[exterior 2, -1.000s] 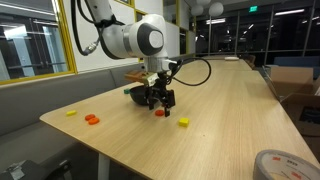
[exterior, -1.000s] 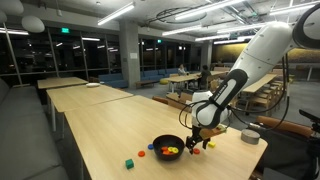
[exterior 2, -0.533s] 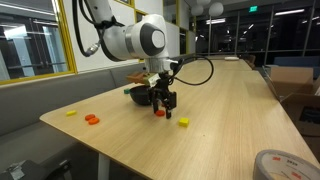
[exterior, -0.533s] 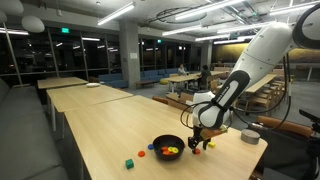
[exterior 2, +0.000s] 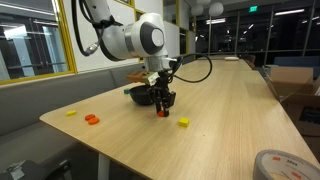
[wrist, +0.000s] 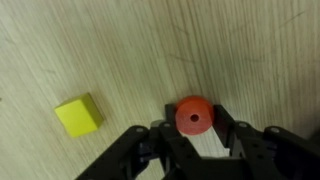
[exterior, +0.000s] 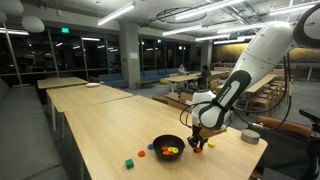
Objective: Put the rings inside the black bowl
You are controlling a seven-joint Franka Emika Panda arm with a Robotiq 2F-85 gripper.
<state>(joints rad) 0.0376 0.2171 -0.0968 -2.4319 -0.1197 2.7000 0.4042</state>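
Exterior view, arm entering from the right:
- The gripper [exterior: 197, 143] is lowered to the table [exterior: 95, 140], fingers pointing down.
- Finger spacing is too small to read here.
- The black bowl [exterior: 161, 141] stands just beside the gripper, on the side away from the arm. Yellow pieces lie inside it.
- A blue ring [exterior: 141, 155] lies on the table near the bowl.
- A green cube [exterior: 129, 163] lies a little beyond the blue ring.

Exterior view, arm entering from the upper left:
- The gripper [exterior 2: 162, 107] stands upright on the table [exterior 2: 225, 110], fingers drawn narrow.
- A red ring [exterior 2: 162, 113] sits between the fingertips at table level.
- A yellow block [exterior 2: 183, 122] lies near the gripper and apart from it.
- The black bowl [exterior 2: 133, 95] is just behind the gripper, partly hidden by it.
- Two orange-red rings [exterior 2: 91, 119] and a yellow ring [exterior 2: 71, 113] lie well apart from the bowl, near the table's end.

Wrist view:
- The gripper [wrist: 196, 126] is closed on the red ring [wrist: 194, 114].
- One of the fingers [wrist: 163, 135] presses each side of the ring. The ring lies flat on the table [wrist: 120, 40], hole facing up.
- The yellow block [wrist: 78, 115] lies clear of the fingers
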